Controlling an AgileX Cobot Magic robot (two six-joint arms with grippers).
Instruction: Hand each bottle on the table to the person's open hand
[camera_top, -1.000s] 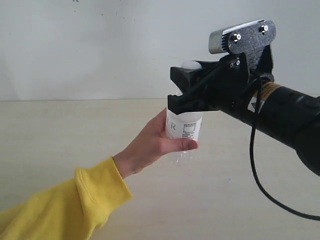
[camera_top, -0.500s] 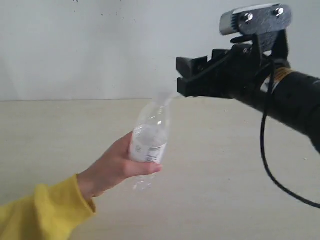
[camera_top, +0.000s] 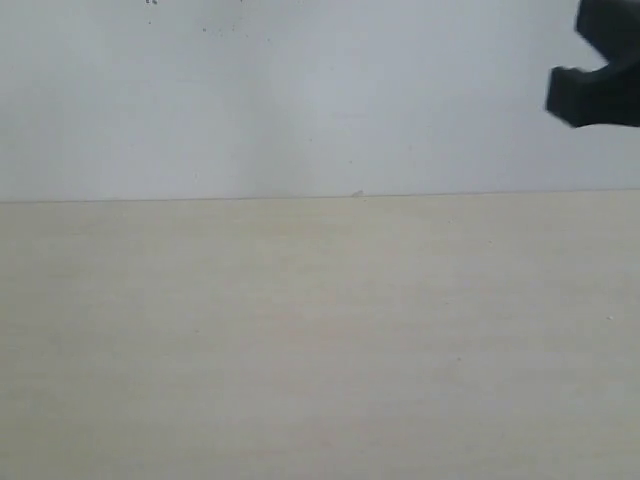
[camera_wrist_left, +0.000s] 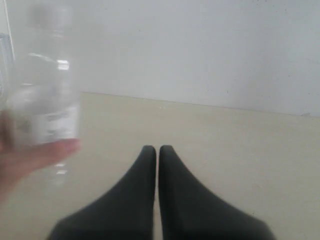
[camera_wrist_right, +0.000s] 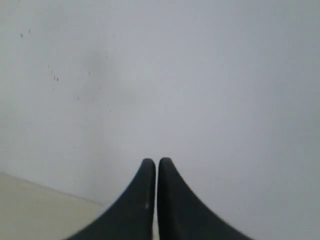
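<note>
Black and pressed together, the left end effector (camera_wrist_left: 158, 149) grips nothing. The right end effector (camera_wrist_right: 158, 162) is also closed and empty, aimed at the wall, its handover apparently done. The clear bottle (camera_wrist_left: 47, 100) is held in the person's hand (camera_wrist_left: 27, 160). Both have left the exterior view's tabletop (camera_top: 300, 340) since 0.5 s ago.

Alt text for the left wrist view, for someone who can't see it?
A person's hand holds a blurred clear bottle. The left gripper, shut and empty, points across the pale table toward a white wall.
</note>
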